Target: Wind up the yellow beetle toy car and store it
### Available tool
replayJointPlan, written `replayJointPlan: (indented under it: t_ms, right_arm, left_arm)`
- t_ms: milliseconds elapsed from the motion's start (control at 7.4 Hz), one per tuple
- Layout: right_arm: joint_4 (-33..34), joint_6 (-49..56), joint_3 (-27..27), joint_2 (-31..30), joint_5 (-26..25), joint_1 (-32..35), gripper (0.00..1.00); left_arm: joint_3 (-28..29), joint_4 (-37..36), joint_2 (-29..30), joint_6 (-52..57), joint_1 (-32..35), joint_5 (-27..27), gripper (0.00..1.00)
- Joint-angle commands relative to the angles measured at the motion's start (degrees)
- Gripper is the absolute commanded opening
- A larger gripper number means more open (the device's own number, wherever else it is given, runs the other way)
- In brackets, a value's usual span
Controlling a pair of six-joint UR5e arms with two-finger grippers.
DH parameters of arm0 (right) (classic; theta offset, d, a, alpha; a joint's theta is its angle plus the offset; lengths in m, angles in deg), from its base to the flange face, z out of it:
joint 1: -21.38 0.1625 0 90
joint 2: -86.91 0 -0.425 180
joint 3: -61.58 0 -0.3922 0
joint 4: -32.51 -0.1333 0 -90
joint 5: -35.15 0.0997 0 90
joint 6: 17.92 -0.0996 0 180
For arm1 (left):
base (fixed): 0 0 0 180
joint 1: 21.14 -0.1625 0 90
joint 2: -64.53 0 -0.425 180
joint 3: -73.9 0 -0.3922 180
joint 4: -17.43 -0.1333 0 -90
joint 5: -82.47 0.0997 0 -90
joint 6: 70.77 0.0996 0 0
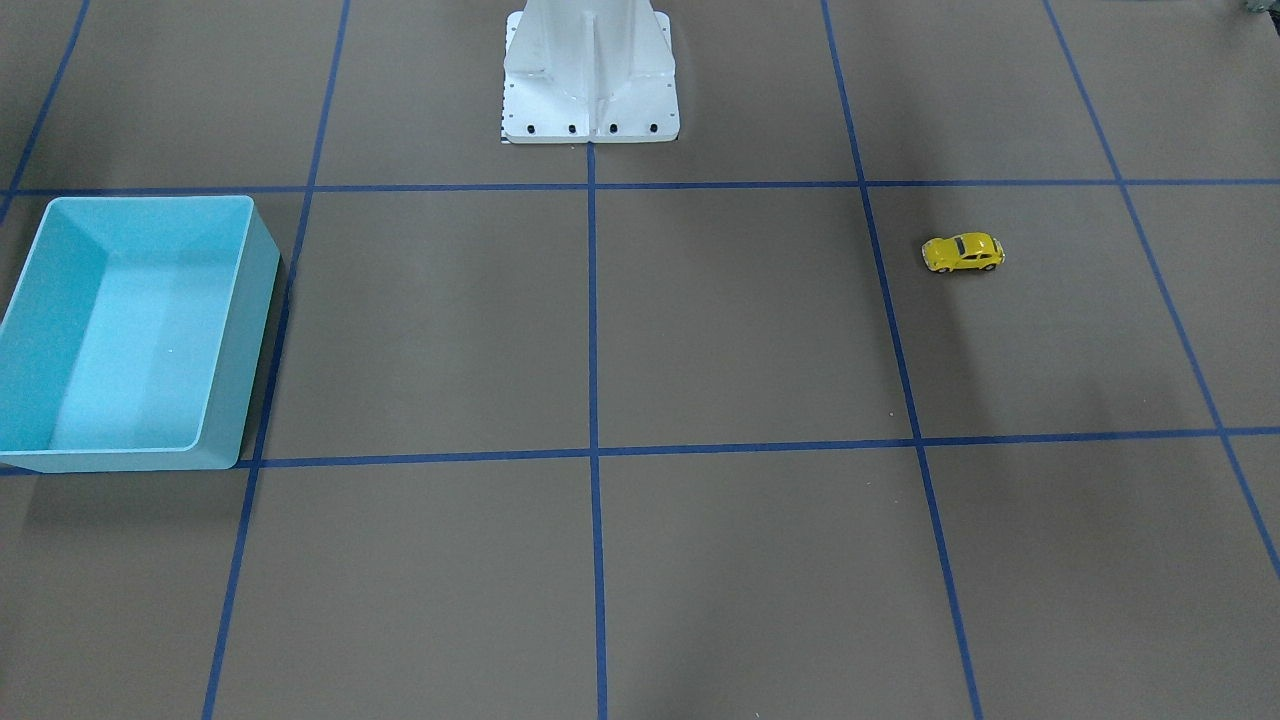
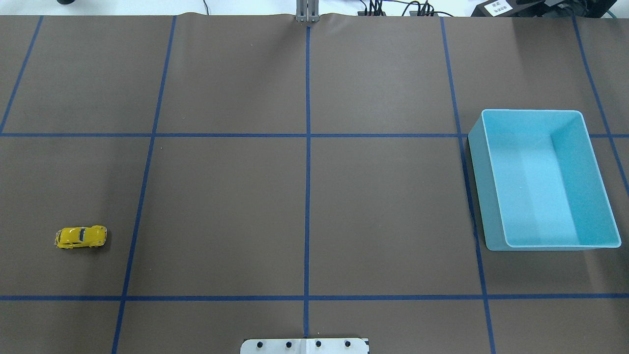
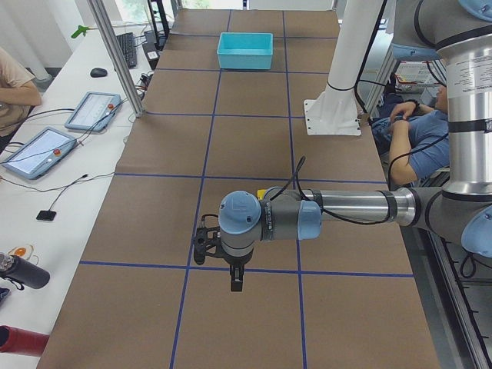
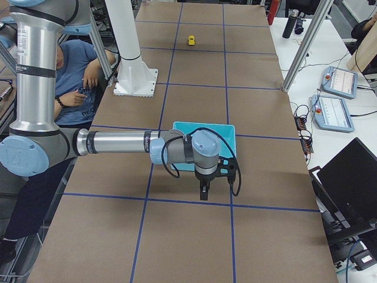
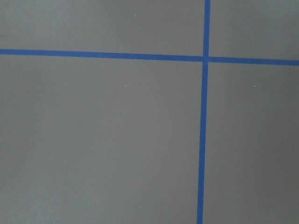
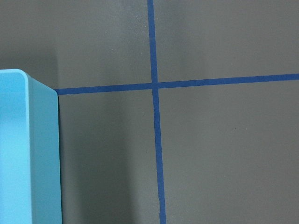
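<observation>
Nothing is done yet, by the look of it. From overhead, the car [image 2: 81, 237] sits on its wheels at about 8 o'clock from the table's middle, with nothing holding it. The bin [image 2: 482, 172] stands at about 3 o'clock, well apart from the car and with nothing in it. The left gripper [image 3: 236, 283] hangs over bare table, and the right gripper [image 4: 203, 194] hangs near the bin. I cannot tell whether either pincer is apart or together. Grasping, winding and storing are all left.
</observation>
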Motion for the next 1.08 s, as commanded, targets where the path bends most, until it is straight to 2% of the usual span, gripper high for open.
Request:
replayJointPlan:
  t_ms: [0, 947]
  right_arm:
    - [-0.1, 0.1, 0.1, 0.2, -0.5, 0.0, 1.00]
    - [0.0, 0.1, 0.1, 0.3, -0.1, 0.1, 1.00]
  left_arm:
    - [0.0, -0.1, 0.2, -0.1, -0.1, 0.0, 1.00]
    - [0.4, 2.6, 0.2, 0.7, -1.1, -0.6, 1.00]
